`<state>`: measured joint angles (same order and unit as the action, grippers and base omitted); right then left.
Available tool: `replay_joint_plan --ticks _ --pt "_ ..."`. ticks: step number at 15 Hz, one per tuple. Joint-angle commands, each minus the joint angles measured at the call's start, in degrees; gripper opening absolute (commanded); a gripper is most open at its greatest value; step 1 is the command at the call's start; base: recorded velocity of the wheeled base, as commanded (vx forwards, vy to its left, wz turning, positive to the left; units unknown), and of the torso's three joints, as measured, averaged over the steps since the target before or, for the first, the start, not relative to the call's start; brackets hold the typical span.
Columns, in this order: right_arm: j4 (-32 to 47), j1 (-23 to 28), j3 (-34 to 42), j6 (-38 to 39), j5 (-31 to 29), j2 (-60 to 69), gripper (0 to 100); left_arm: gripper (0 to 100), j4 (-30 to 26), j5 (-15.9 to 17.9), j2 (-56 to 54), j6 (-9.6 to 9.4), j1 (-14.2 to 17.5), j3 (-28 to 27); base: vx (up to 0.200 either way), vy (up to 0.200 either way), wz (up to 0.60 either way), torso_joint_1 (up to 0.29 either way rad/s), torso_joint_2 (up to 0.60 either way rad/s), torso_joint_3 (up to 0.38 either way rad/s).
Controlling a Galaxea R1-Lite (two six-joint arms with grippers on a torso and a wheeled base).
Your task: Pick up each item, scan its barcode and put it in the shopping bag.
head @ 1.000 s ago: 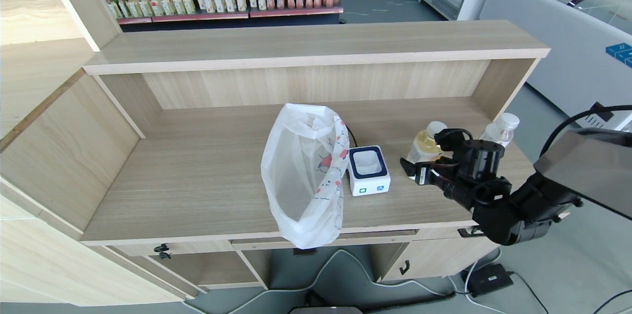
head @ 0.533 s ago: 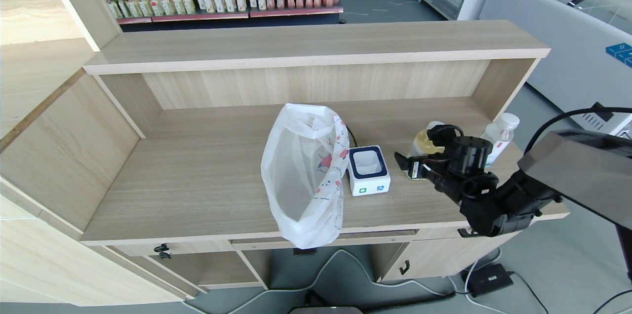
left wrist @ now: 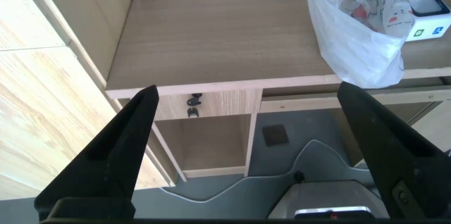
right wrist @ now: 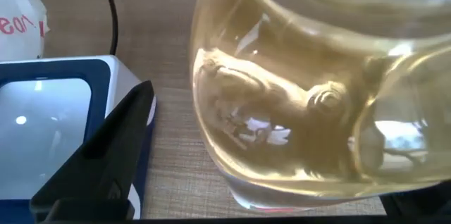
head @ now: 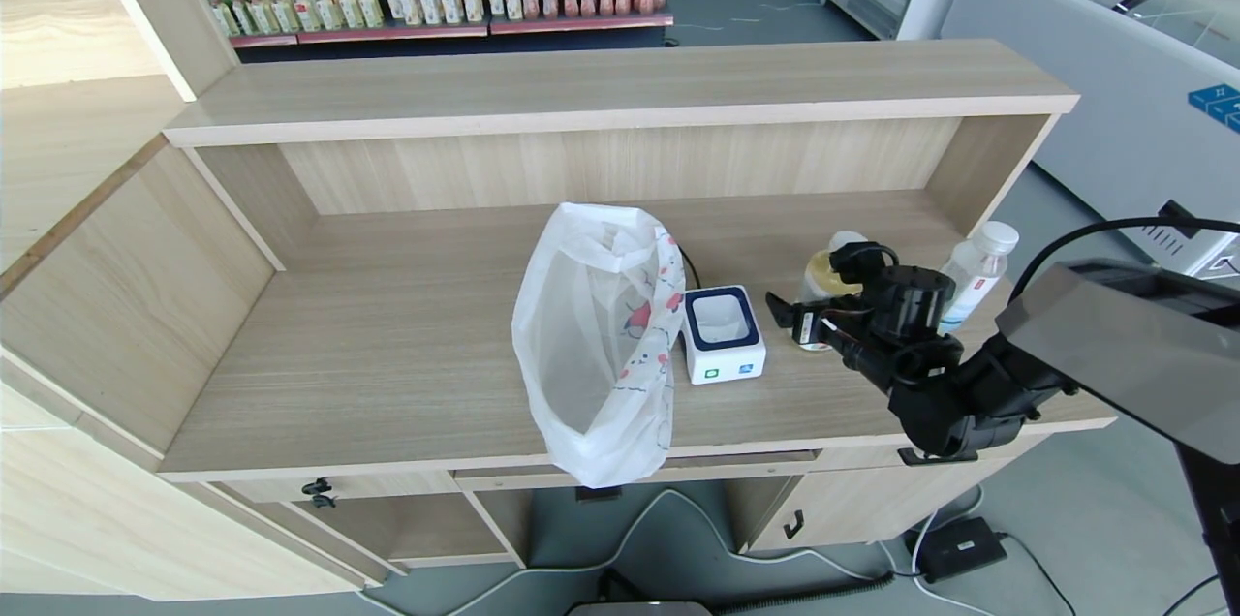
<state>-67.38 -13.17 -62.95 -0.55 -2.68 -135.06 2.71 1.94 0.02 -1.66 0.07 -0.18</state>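
Closing on the tea bottle [head: 821,285] is the step in hand, by my reading. The right jaws stand apart, one on each side of its lower body, and the wrist view cannot confirm contact. To do it well, I judge, centre the bottle [right wrist: 303,97] between the jaws before squeezing, grip the straight part of the body rather than the rounded shoulder, and lift straight up, since the barcode scanner [head: 724,335] sits just beside it at 9 o'clock and a sideways drag could knock it. Keep the label outward if possible, as the scan comes next. The bottle stands upright on the counter [head: 407,345], at 3 o'clock of the scanner, with a clear water bottle [head: 974,272] near it at 3 o'clock. It is squat, of clear plastic, filled with pale yellow drink, with a white cap and moulded relief in its wall; smooth and curved, so likely slippery. The shopping bag [head: 596,345] slumps open at 9 o'clock of the scanner, overhanging the counter's front edge. The left jaws hang wide apart, holding nothing, above counter height before the counter front.
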Motion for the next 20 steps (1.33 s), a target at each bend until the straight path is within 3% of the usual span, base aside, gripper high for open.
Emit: replay_joint_plan --ticks 1,2,3,9,13,16,18,20 --pt "0.05 0.33 -0.94 0.02 0.92 -0.29 100 100 0.02 0.00 -0.02 -0.01 0.01 -0.08 0.000 0.000 0.00 0.000 0.00 0.000" --pt "-0.12 0.60 -1.30 -0.07 1.72 -0.03 100 100 0.02 0.00 -0.02 -0.01 0.01 0.01 0.000 0.000 0.00 0.000 0.00 0.000" --pt "-0.30 0.69 -1.82 -0.07 2.33 0.24 0 100 0.02 0.00 -0.02 -0.01 0.01 0.01 0.000 0.000 0.00 0.000 0.00 0.000" --pt "0.32 2.09 -1.82 -3.49 2.59 1.38 0 100 0.02 0.00 -0.02 -0.01 0.01 0.01 0.000 0.000 0.00 0.000 0.00 0.000" --pt "-0.21 2.18 5.91 -6.83 3.39 5.51 0 100 0.02 0.00 -0.02 -0.01 0.01 0.01 0.000 0.000 0.00 0.000 0.00 0.000" --pt "1.81 3.67 9.78 -3.67 7.52 13.16 0 100 0.02 0.00 -0.02 -0.01 0.01 0.01 0.000 0.000 0.00 0.000 0.00 0.000" --pt "10.95 5.26 9.51 0.20 11.38 21.86 0 100 0.02 0.00 -0.02 -0.01 0.01 -0.08 0.000 0.000 0.00 0.000 0.00 0.000" --pt "22.55 6.57 8.72 5.03 20.70 32.58 0 100 0.02 0.00 -0.02 -0.01 0.01 0.01 0.000 0.000 0.00 0.000 0.00 0.000"
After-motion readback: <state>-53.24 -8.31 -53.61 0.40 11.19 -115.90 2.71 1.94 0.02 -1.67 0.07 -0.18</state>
